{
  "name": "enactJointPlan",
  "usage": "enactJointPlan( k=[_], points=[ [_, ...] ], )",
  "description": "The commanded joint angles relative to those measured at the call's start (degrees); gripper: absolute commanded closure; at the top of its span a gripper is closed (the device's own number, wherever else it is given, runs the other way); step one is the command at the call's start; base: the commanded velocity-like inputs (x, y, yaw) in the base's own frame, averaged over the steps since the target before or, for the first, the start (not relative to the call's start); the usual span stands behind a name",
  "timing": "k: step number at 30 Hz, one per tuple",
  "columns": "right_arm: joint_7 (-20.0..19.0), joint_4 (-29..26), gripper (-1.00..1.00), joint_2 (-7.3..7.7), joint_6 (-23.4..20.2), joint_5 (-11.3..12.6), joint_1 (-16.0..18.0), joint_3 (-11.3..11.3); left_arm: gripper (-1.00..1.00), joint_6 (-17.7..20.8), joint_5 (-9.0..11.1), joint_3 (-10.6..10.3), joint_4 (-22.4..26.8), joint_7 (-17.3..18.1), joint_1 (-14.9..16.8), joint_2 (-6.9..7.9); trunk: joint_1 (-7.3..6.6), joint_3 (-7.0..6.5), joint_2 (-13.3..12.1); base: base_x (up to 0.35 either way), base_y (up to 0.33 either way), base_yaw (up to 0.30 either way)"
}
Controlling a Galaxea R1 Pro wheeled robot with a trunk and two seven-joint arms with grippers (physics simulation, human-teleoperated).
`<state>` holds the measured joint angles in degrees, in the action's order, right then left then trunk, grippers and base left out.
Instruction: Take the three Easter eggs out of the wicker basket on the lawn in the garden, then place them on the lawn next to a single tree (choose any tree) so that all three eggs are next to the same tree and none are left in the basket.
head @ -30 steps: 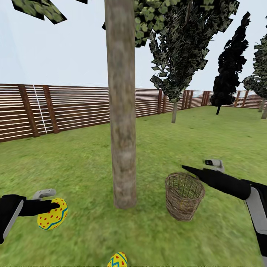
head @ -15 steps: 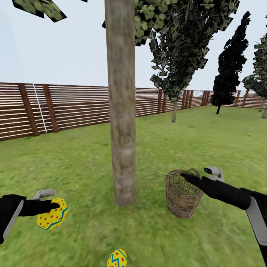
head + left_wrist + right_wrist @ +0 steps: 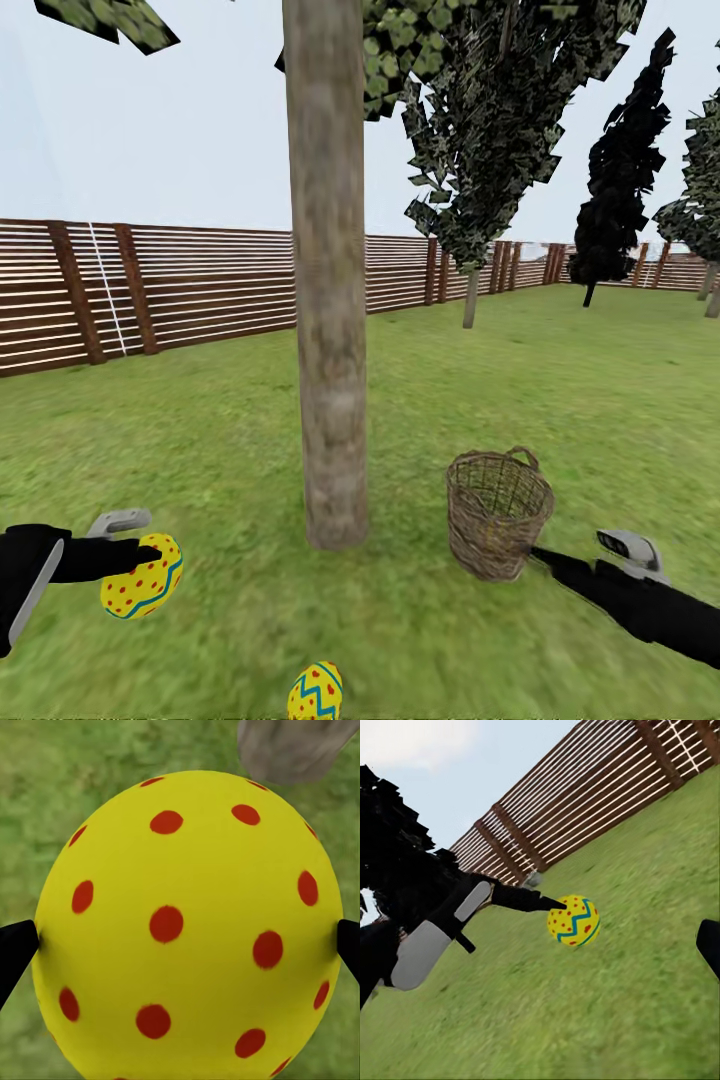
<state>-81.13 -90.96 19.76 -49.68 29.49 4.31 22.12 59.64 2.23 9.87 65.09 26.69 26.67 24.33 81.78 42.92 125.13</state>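
My left gripper [image 3: 148, 566] is shut on a yellow Easter egg [image 3: 141, 589] with red dots, held low over the lawn [image 3: 230, 440] left of the tree [image 3: 326, 330]. In the left wrist view this egg [image 3: 187, 930] sits between the two black fingertips. Another egg [image 3: 316, 692], with a blue zigzag, lies on the grass in front of the trunk. The wicker basket [image 3: 497, 512] stands upright right of the tree. My right gripper [image 3: 548, 556] hovers low beside the basket's near right side, open and holding nothing. The right wrist view looks across at the held egg [image 3: 574, 921].
A brown slat fence [image 3: 180, 290] rings the garden behind the tree. A thin-trunked tree [image 3: 470, 200] and a black conifer [image 3: 615, 200] stand further back on the right. Open grass stretches around the trunk and basket.
My right arm has dropped from over the basket's rim to low beside its near right side, uncovering the basket's loop handle. The left gripper and its egg have stayed put.
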Motion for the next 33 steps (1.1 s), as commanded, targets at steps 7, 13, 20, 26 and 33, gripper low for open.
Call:
enactJointPlan(
  k=[7, 13, 20, 26, 33],
  points=[
    [-3.6, 0.2, -1.0, -0.2, -0.6, -0.6, -0.3, 8.3, 1.0, 0.4, 0.1, 0.1, 0.1, -0.1, 0.0, -0.12, 1.53, 1.33, 2.8, 0.0, 0.0, 0.0],
    [8.0, 0.4, -1.0, -0.83, -0.8, 0.1, -0.4, 8.6, 1.0, 0.4, 0.2, 0.1, 0.1, 0.0, 0.0, -0.06, 2.85, 2.4, 5.3, 0.0, 0.0, 0.0],
    [9.5, 0.3, -1.0, -1.66, -0.9, 0.2, -0.3, 8.6, 1.0, 0.4, 0.1, 0.1, 0.0, 0.0, 0.0, -0.07, 4.39, 3.66, 8.1, 0.0, 0.0, 0.0],
    [11.5, 0.1, -1.0, -3.14, -1.1, 0.2, -0.3, 8.7, 1.0, 0.4, 0.1, -0.2, -0.2, -0.1, 0.0, -0.33, 5.71, 4.74, 10.5, 0.0, 0.0, 0.0],
    [11.7, 0.1, -1.0, -6.22, -0.7, 0.7, -0.3, 8.2, 1.0, 0.4, 0.1, -0.4, -0.3, -0.1, 0.0, -0.58, 7.25, 5.99, 13.3, 0.0, 0.0, 0.0]
  ],
)
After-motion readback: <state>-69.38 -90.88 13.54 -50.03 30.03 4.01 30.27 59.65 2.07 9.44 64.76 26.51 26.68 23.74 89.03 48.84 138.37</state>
